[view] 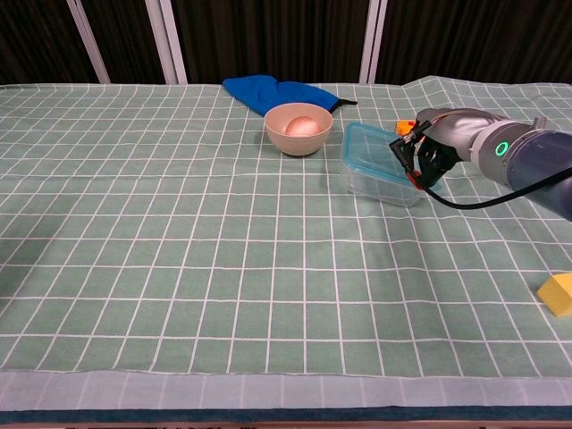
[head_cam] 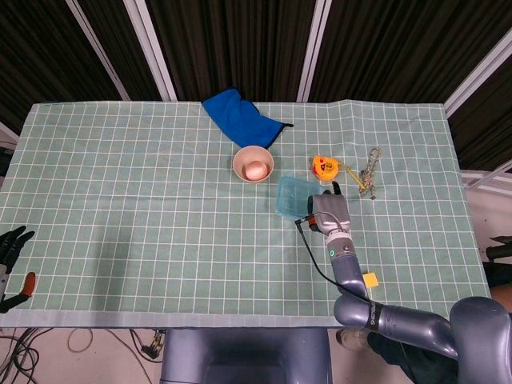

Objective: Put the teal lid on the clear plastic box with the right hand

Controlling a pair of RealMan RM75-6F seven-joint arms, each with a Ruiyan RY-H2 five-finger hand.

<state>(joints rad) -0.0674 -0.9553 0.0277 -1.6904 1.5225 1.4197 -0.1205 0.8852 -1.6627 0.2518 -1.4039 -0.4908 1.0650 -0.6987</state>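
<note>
Toward the desk's right edge: right hand [view: 427, 154], finger state indiscernible, at teal lid [view: 374, 147] on clear plastic box [view: 380, 186]; a push may slide both.

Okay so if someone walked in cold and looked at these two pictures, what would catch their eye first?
Probably the right hand at the near right edge of the clear plastic box, where the teal lid sits on top, right of centre on the green checked tablecloth. Next, the pink bowl just left of the box, with the bright blue cloth behind it at the far edge.
</note>
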